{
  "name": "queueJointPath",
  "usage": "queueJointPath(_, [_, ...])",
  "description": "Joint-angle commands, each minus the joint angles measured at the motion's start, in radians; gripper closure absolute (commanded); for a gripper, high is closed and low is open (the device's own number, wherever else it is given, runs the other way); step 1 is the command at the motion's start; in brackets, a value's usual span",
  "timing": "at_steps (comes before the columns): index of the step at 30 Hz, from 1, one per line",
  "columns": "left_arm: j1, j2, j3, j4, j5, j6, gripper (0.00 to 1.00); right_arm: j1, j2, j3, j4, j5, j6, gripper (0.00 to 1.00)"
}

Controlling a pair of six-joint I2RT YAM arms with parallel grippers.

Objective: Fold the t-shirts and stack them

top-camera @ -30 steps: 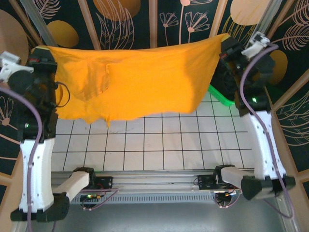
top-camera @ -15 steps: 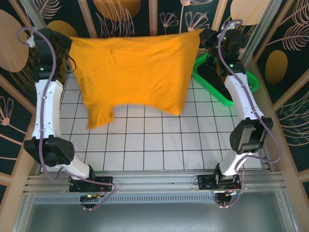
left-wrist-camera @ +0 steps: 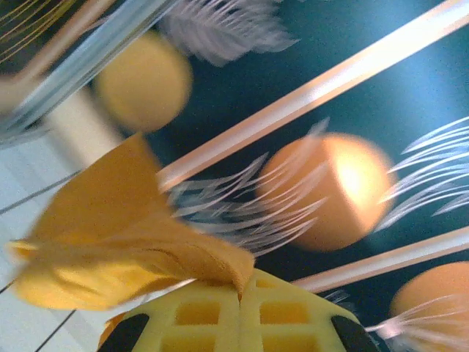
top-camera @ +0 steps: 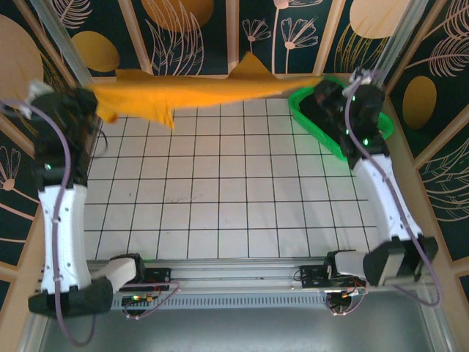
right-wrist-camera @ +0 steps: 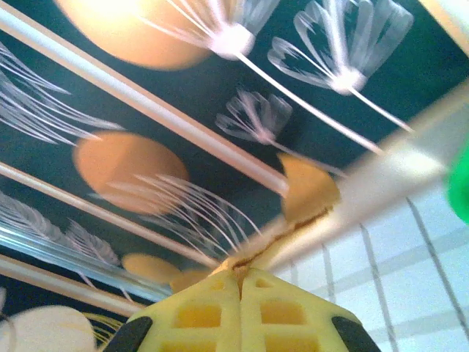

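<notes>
The left gripper (left-wrist-camera: 240, 293) is pressed together, and a fold of the orange t-shirt (left-wrist-camera: 124, 242) is pinched in the seam between its yellow fingers (left-wrist-camera: 198, 315). From the fingers the cloth is bunched out to the left, above the white gridded table (left-wrist-camera: 29, 323). The picture is blurred.

The right gripper (right-wrist-camera: 239, 277) is closed in the same way, and a thin edge of the orange t-shirt (right-wrist-camera: 308, 191) is caught at its tips. From there the edge runs up to a small rounded flap.

In the top view, the left gripper (top-camera: 91, 103) is held high over the far left of the table (top-camera: 220, 191), and the right gripper (top-camera: 322, 84) is held high at the far right. The orange t-shirt (top-camera: 198, 92) is drawn out between them as a long narrow band above the far edge of the grid, in front of the dark wall with leaf patterns (top-camera: 190, 29). One corner hangs down near the left gripper, and a small peak rises near the middle.

A green basket (top-camera: 296, 105) is placed at the far right corner, just under the right gripper, and it is partly hidden by the right arm (top-camera: 366, 125) (its dark contents cannot be told apart from the arm). A green blur (right-wrist-camera: 462, 187) is also seen at the right edge of the right wrist view.
</notes>
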Motion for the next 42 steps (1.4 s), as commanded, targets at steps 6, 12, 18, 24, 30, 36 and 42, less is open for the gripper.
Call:
queueJointPath(6, [0.003, -0.046, -0.558, -0.019, 0.054, -0.028, 0.5, -0.001, -0.074, -0.496, -0.217, 0.024, 0.053, 0.49])
queueJointPath(12, [-0.003, 0.048, -0.589, -0.106, 0.132, 0.03, 0.45, 0.011, 0.015, -0.45, -0.32, 0.049, -0.015, 0.46])
queueJointPath(18, [-0.02, 0.059, -0.661, -0.106, 0.176, 0.023, 0.57, 0.068, 0.094, -0.368, -0.332, 0.116, -0.107, 0.52])
queueJointPath(24, [-0.096, 0.111, -0.676, -0.159, 0.083, 0.018, 0.63, 0.089, 0.186, -0.347, -0.296, 0.118, -0.141, 0.55])
queueJointPath(30, [-0.086, 0.216, -0.625, -0.087, -0.03, 0.094, 0.64, 0.094, 0.227, -0.328, -0.29, 0.072, -0.186, 0.54])
queueJointPath(36, [-0.084, 0.261, -0.632, -0.107, 0.098, 0.092, 0.68, 0.092, 0.266, -0.308, -0.362, 0.078, -0.21, 0.54])
queueJointPath(42, [-0.225, 0.135, -0.713, -0.239, 0.128, 0.106, 0.68, 0.093, 0.274, -0.301, -0.367, 0.069, -0.223, 0.53])
